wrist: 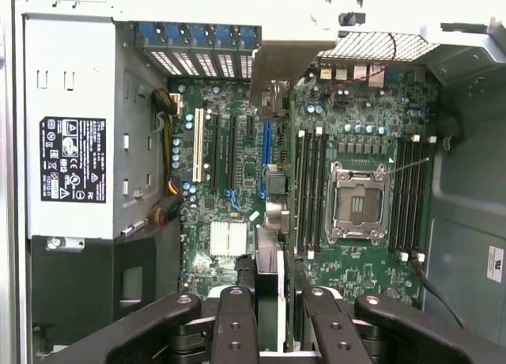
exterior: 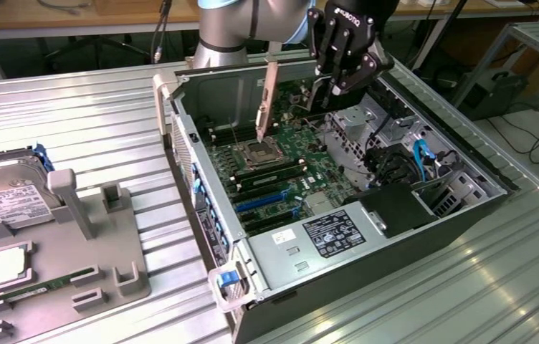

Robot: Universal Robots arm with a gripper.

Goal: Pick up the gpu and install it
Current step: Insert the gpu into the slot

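The gripper point(exterior: 335, 84), upper centre of the exterior view, pinches the gpu point(wrist: 271, 253) above the motherboard point(wrist: 356, 127). The card is probably light, stiff and fragile, best held by its bare edges. The wrist view shows it edge-on over the slots; the exterior view shows its height above the case point(exterior: 365, 265).

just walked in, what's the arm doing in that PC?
The gripper is closed on the gpu, holding it on edge above the motherboard inside the open computer case. In the wrist view the card runs between the fingers toward the case's rear slots. It is lifted, not yet seated in a slot. A hard drive sits on the gray tray at the exterior view's left.
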